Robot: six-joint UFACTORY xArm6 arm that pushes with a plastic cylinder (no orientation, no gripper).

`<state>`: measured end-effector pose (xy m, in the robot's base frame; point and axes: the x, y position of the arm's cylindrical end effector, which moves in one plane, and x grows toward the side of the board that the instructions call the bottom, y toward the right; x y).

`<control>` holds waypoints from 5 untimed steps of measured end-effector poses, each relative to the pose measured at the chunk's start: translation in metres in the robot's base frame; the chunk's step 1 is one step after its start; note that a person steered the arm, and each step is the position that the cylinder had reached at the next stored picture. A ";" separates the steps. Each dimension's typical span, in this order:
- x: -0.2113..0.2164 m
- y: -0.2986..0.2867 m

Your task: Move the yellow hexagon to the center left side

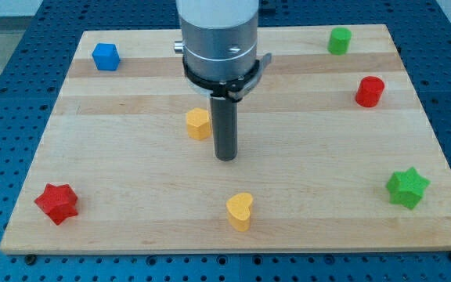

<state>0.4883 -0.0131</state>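
The yellow hexagon (198, 124) sits on the wooden board (116, 188), a little left of the view's centre. My tip (225, 159) is at the end of the dark rod, just to the right of the hexagon and slightly below it, a small gap apart. A yellow heart (239, 211) lies below the tip, near the view's bottom edge of the board.
A blue cube (106, 56) is at the top left. A red star (57, 203) is at the bottom left. A green cylinder (338, 40) and a red cylinder (369, 91) are at the top right. A green star (407, 187) is at the right.
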 end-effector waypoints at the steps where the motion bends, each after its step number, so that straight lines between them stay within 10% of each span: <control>1: 0.002 0.001; 5: -0.065 -0.088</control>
<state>0.4232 -0.1008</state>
